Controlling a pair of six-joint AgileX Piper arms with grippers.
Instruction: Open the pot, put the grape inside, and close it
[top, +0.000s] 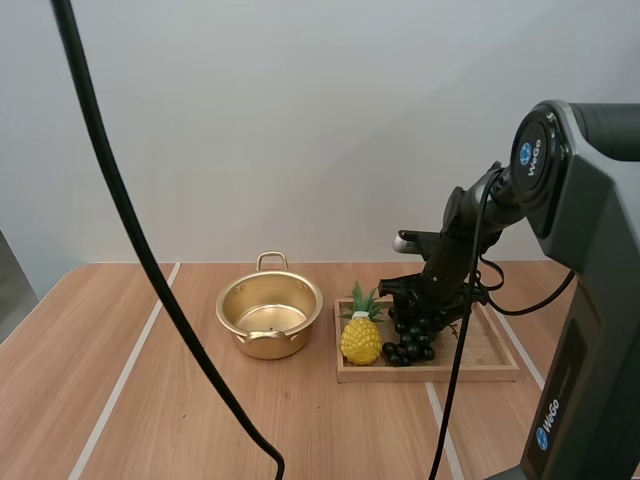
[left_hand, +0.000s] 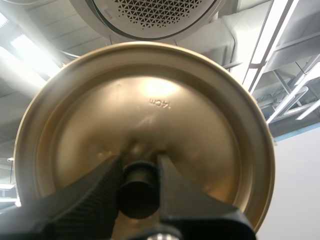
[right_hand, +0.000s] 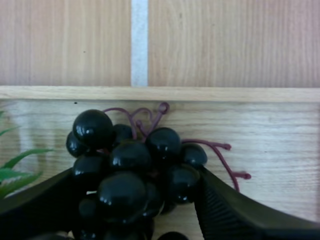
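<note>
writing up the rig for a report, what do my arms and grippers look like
The right arm is a dark grey, rounded shell with round blue badges and white WeGo lettering. The right gripper is black. Up close, the left gripper has two matt black wedge-shaped fingers with finely ribbed inner faces.

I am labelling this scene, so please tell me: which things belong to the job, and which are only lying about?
Job: pot; lid, held by the left gripper; grapes, between the fingers of the right gripper.
Lying about: pineapple; wooden tray under it and the grapes.
</note>
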